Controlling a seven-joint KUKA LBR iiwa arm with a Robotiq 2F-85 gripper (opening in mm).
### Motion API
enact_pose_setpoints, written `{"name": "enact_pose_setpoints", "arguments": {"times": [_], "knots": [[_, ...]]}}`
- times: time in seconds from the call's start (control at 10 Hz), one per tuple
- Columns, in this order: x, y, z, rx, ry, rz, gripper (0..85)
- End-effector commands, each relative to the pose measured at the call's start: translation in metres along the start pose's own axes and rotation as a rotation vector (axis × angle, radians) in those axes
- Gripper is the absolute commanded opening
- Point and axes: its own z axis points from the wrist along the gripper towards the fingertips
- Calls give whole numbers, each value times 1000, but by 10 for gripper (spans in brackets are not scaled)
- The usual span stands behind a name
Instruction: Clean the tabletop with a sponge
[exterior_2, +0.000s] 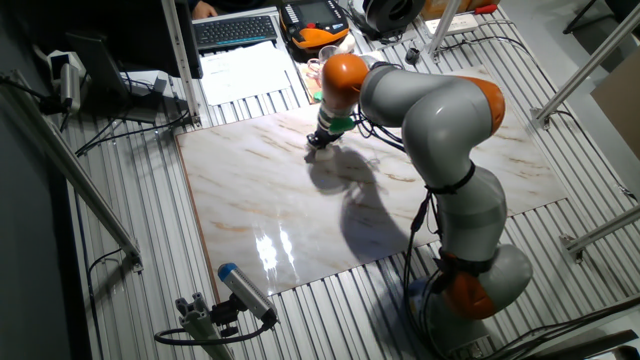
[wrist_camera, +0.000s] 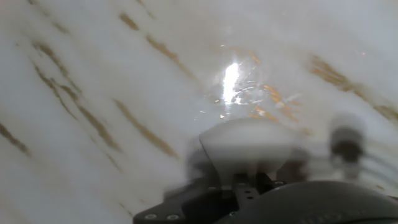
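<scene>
One hand (exterior_2: 318, 142) pressed the sponge (wrist_camera: 249, 148) onto the desk's marble tabletop (exterior_2: 250, 200) near its far edge. Its fingers were clamped on the cream block (the hand view was blurred).

ribbed grey metal bench (exterior_2: 130, 260) seen all round | keyboard (exterior_2: 236, 31) and papers (exterior_2: 248, 70) parked at 12 o'clock | cables (exterior_2: 120, 130) strewn at 10 | aluminium struts (exterior_2: 75, 180) at 9

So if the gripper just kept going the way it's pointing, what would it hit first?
The gripper points down at the tabletop. The sponge sits at its tip, so the sponge would likely meet the marble first, if it isn't touching already.
</scene>
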Motion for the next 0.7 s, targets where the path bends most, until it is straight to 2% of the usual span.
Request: {"name": "enact_pose_setpoints", "arguments": {"times": [0.0, 0.2, 0.6], "knots": [[2, -5, -4, -6, -1, -13, 0], [6, -11, -6, 24, 1, -27, 0], [23, -25, -3, 24, 13, -20, 0]]}}
